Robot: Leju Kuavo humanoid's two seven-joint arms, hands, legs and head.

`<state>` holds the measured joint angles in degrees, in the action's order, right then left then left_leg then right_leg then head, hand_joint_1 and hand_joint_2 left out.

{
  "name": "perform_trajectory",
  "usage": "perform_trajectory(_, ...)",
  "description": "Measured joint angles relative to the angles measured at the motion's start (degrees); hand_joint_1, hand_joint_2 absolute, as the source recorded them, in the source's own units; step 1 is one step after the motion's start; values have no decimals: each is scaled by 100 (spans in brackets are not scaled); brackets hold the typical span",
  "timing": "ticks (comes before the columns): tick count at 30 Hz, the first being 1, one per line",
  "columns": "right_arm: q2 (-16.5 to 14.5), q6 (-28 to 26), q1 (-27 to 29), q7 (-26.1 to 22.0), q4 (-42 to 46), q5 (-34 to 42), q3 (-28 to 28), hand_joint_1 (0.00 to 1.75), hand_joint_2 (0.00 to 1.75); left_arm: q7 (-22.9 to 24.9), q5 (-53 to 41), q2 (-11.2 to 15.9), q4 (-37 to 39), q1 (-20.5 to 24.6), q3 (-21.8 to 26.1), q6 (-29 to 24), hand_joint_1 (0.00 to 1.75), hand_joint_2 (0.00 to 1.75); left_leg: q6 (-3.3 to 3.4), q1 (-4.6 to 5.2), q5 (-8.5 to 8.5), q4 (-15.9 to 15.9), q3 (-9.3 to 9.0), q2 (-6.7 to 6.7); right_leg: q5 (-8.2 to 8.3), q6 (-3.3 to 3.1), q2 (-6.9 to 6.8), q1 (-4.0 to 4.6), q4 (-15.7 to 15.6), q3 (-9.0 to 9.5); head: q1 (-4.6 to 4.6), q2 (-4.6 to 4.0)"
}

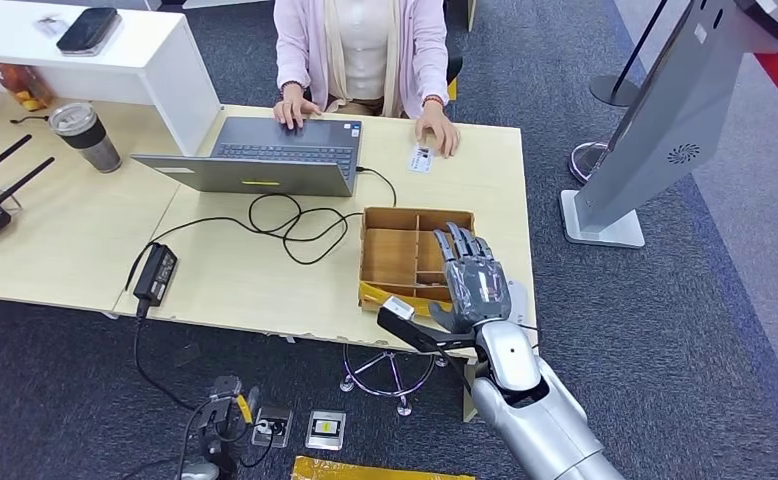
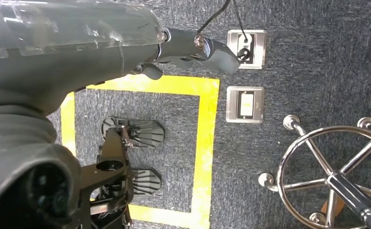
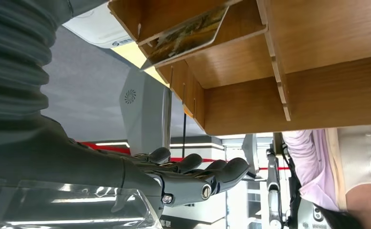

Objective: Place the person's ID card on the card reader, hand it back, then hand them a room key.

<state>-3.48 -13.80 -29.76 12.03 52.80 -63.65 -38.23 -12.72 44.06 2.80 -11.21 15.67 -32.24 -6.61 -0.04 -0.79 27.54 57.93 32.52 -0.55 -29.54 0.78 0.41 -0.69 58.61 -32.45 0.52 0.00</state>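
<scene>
ID card [image 1: 421,158] lies flat on the bench [image 1: 215,270] under the person's fingers: thin, stiff, slick, best pinched by an edge. Right hand [image 1: 473,277] hovers spread, holding nothing.

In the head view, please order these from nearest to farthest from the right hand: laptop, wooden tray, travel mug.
1. Wooden tray, directly beneath the right hand.
2. Laptop, further across the table, in front of the person.
3. Travel mug, far on the table's left side.

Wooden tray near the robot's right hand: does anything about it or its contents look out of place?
Mostly no. The wooden tray sits squarely near the table edge. One card inside leans tilted against a divider rather than lying flat.
</scene>
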Motion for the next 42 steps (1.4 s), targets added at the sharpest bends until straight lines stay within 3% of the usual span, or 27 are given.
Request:
perform_trajectory(31,-98,-111,-33,-56,-558,0,14,0,175,47,-43,-4,0,56,-50,-2,0,0,0,0,0,0,0,1,0,0,1,0,0,0,0,0)
perform_trajectory(32,-109,-114,-33,-41,-569,-2,15,12,175,48,-43,-4,0,56,-50,0,0,0,0,0,0,0,0,1,0,0,2,0,0,0,0,0)
perform_trajectory(35,-155,-128,-29,29,-601,-17,16,143,175,55,-44,-3,0,59,-50,6,0,0,0,0,0,0,-1,1,0,0,2,0,0,0,0,0)
perform_trajectory(36,-169,-129,-28,36,-613,-17,16,147,175,58,-44,-2,0,60,-50,7,0,0,0,0,0,0,-1,1,0,0,2,0,0,0,0,0)
perform_trajectory(39,-202,-129,-29,24,-655,-14,17,16,175,67,-48,-2,0,63,-50,5,0,0,0,0,0,0,-1,1,0,0,2,0,0,0,0,0)
perform_trajectory(40,-208,-131,-29,27,-670,-22,19,0,175,70,-49,-2,0,64,-50,4,0,0,0,0,0,0,-1,1,0,0,2,0,0,0,0,0)
perform_trajectory(42,-217,-144,-29,36,-698,-60,20,0,175,80,-52,-2,0,68,-50,3,0,0,0,0,0,0,-1,1,0,0,2,0,0,0,1,0)
